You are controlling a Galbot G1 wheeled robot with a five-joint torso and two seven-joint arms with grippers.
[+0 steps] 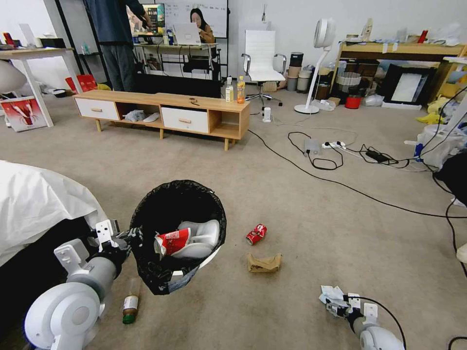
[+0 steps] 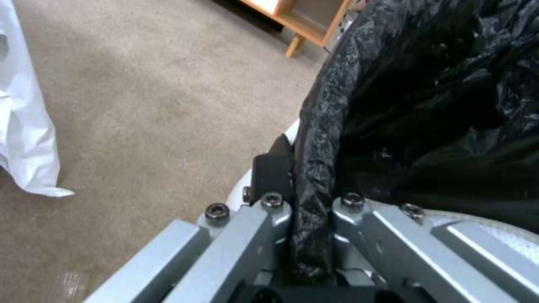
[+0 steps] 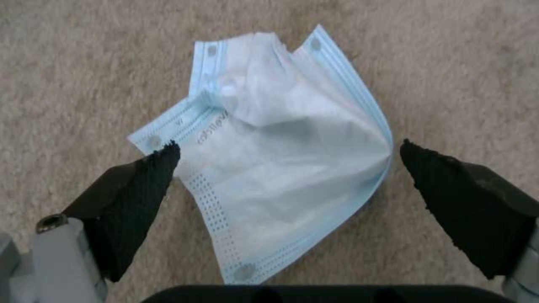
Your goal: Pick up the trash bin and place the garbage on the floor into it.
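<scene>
My left gripper [image 1: 130, 237] [image 2: 311, 200] is shut on the near-left rim of the trash bin [image 1: 177, 209] [image 2: 438, 105], a white bin lined with a black bag. A red-and-white wrapper [image 1: 172, 241] and a white piece lie inside it. On the carpet floor [image 1: 311, 228] lie a crushed red can [image 1: 256, 234], a brown paper piece [image 1: 264, 263] and a small bottle with a green cap [image 1: 130, 302]. At the lower right, my right gripper [image 1: 339, 305] [image 3: 287, 146] is open just above a crumpled white-and-blue face mask [image 1: 332, 293] [image 3: 281, 160], one finger on each side.
Black cables [image 1: 340, 187] and a power strip [image 1: 333, 144] cross the floor to the right. A low wooden cabinet [image 1: 165, 114] stands ahead. A white sheet [image 1: 34, 204] covers something at my left. A standing fan [image 1: 316, 58] and clutter line the back wall.
</scene>
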